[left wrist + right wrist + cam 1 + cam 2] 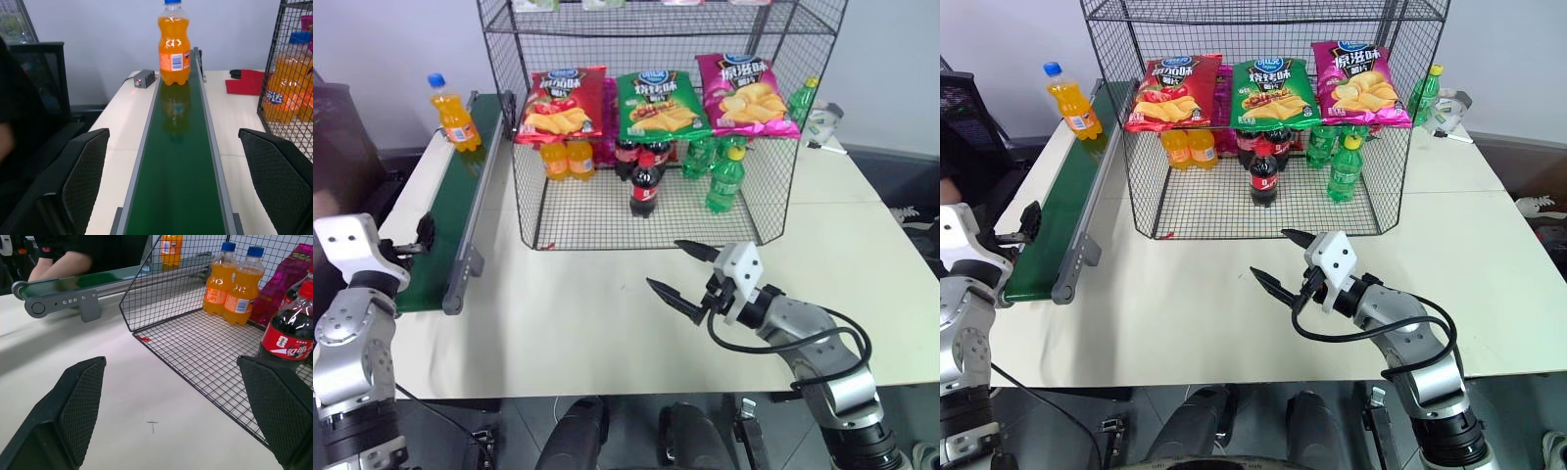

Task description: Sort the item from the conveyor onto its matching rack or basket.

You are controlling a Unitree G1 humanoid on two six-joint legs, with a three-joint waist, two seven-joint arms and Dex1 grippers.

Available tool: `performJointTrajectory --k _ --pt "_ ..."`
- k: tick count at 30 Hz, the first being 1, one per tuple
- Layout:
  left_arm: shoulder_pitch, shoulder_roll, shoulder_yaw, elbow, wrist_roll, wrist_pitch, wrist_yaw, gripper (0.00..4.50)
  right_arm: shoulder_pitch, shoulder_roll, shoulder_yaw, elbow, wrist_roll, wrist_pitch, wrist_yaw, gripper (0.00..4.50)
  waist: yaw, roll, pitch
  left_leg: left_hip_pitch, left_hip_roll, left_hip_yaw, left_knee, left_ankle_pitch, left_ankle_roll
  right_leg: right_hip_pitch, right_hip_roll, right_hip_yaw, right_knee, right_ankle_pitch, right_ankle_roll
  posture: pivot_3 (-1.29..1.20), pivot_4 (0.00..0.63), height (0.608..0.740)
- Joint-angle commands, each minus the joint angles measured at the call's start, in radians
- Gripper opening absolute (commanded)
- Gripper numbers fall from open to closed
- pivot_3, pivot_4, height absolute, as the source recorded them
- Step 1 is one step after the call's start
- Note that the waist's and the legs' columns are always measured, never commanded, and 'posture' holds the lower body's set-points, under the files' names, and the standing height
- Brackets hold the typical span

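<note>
The item, an orange soda bottle (456,116) with a blue cap, stands upright at the far end of the dark-green conveyor (450,211). My left gripper (173,142) is open at the belt's near end, level and pointing along the belt at the bottle (174,46), well short of it. The black wire rack (587,220) stands mid-table to the right of the belt. My right gripper (664,263) hovers open over the white table just in front of the rack, holding nothing.
Three chip bags (651,103) lie on the rack's middle shelf. Below them stand orange bottles (234,284), cola bottles (644,181) and green bottles (724,176). A person's arm (63,262) shows beyond the conveyor. A small black box (144,78) sits beside the belt's far end.
</note>
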Motion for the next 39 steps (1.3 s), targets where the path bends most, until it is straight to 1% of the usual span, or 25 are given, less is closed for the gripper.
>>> performJointTrajectory --k 1,13,23,32,39 --pt "-0.025 -0.012 0.0 -0.005 -0.009 -0.011 0.007 4.41 -0.009 0.007 0.003 -0.013 0.002 -0.02 -0.001 4.5 0.001 0.0 0.0 0.0 0.0 0.0 0.0 0.0 0.0 0.0 0.0 0.0 0.0 0.0 0.0 0.0 0.15 0.74" --pt "-0.038 -0.032 0.002 0.029 0.009 -0.035 0.012 4.41 -0.019 0.01 0.017 -0.042 0.004 0.003 -0.022 4.5 0.0 0.0 0.0 0.0 0.0 0.0 0.0 0.0 0.0 0.0 0.0 0.0 0.0 0.001 0.002 0.0 0.15 0.74" --pt "-0.052 -0.044 -0.019 0.058 0.023 -0.07 0.019 4.41 -0.016 -0.004 0.0 -0.037 0.014 -0.001 -0.007 4.5 0.0 0.0 0.0 0.0 0.0 0.0 0.0 0.0 0.0 0.0 0.0 0.0 0.0 0.001 0.002 0.0 0.15 0.74" --pt "-0.055 -0.038 -0.027 0.072 0.028 -0.095 0.019 4.41 -0.011 -0.005 -0.003 -0.03 0.011 -0.01 -0.001 4.5 0.0 0.0 0.0 0.0 0.0 0.0 0.0 0.0 0.0 0.0 0.0 0.0 0.0 0.002 0.003 0.0 0.15 0.74" --pt "-0.058 -0.031 -0.009 0.076 0.033 -0.121 0.033 4.41 -0.005 0.0 0.002 -0.038 0.011 -0.008 -0.007 4.5 0.0 0.0 0.0 0.0 0.0 0.0 0.0 0.0 0.0 0.0 0.0 0.0 0.0 0.002 0.003 0.0 0.15 0.74"
